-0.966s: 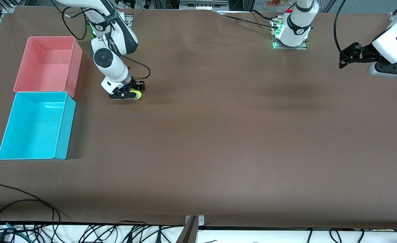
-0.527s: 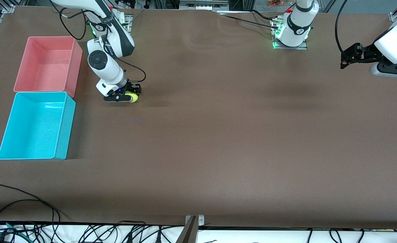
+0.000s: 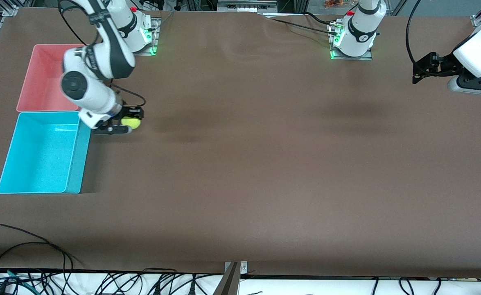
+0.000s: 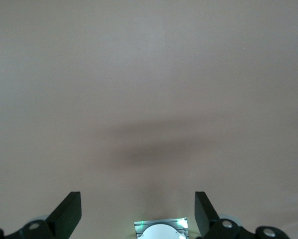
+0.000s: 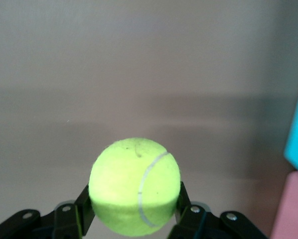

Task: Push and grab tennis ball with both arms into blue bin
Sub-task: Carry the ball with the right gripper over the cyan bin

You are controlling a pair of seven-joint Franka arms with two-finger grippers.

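right hand [image 3: 130, 123]: pinching the tennis ball [image 3: 131, 121], up over bare bench [image 3: 265, 164] just beside the blue bin [image 3: 44, 152] | pink bin [image 3: 39, 78]: touching the blue bin, nearer the robots' bases | left hand [image 3: 415, 73]: fingers spread, holding nothing, waiting over its end of the bench | writing: none readable

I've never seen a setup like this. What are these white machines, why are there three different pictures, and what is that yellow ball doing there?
They are two robot arms bolted to a brown table. One picture looks down from a high camera facing them; the other two come from small cameras on each arm's wrist. The right gripper, its jaws shut on the tennis ball, hangs just beside the blue bin, not yet over it. Its wrist camera shows that ball up close. A pink bin sits next to the blue one, farther from the high camera. The left gripper waits with open jaws at its own end of the table.
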